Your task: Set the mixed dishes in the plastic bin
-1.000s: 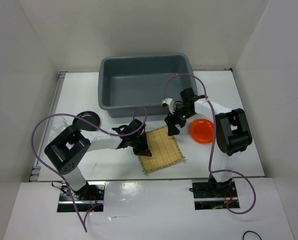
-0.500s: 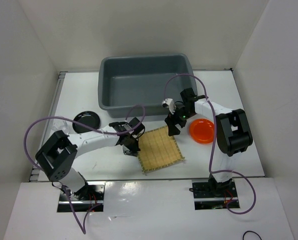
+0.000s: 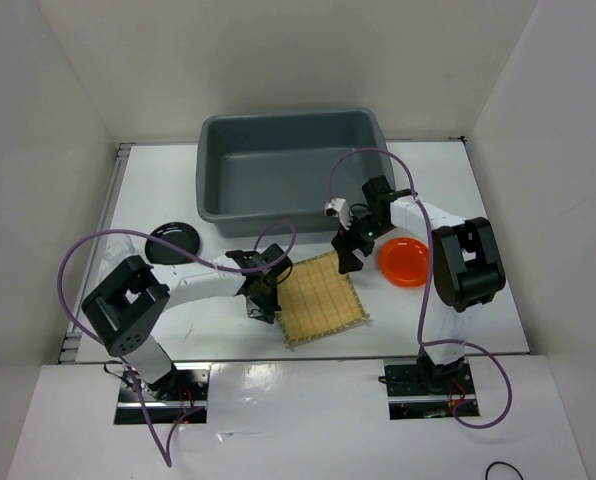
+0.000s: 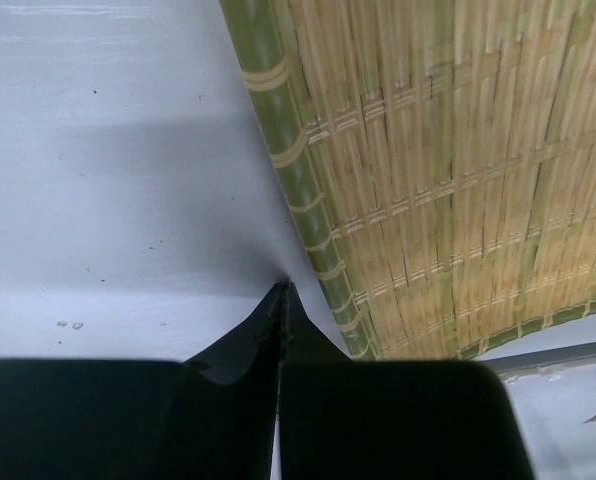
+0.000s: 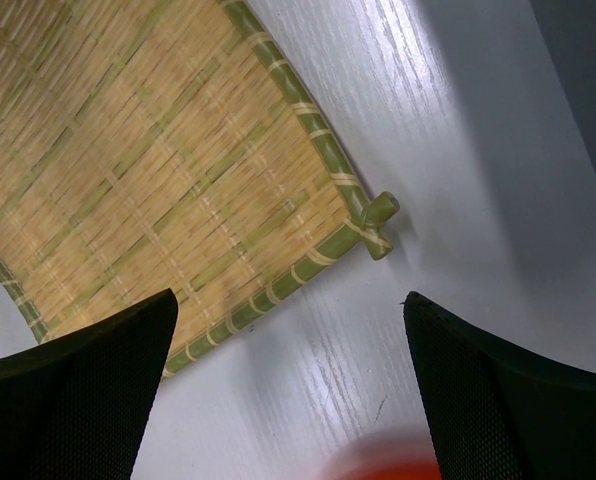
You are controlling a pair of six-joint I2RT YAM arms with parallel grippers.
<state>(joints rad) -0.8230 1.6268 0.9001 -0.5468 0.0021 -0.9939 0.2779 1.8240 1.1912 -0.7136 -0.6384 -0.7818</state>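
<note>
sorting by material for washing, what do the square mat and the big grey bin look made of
The mat looks like woven bamboo, matte: tan and greenish strips interlaced, rim lashed on. The bin is probably moulded plastic, smooth with slight sheen: uniform grey, rounded corners, rolled rim.

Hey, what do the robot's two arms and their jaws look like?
The left arm and right arm share white links and chunky black joint housings. A purple cable loops from each. The jaws are matte black; the right pair's faces look finely textured.
</note>
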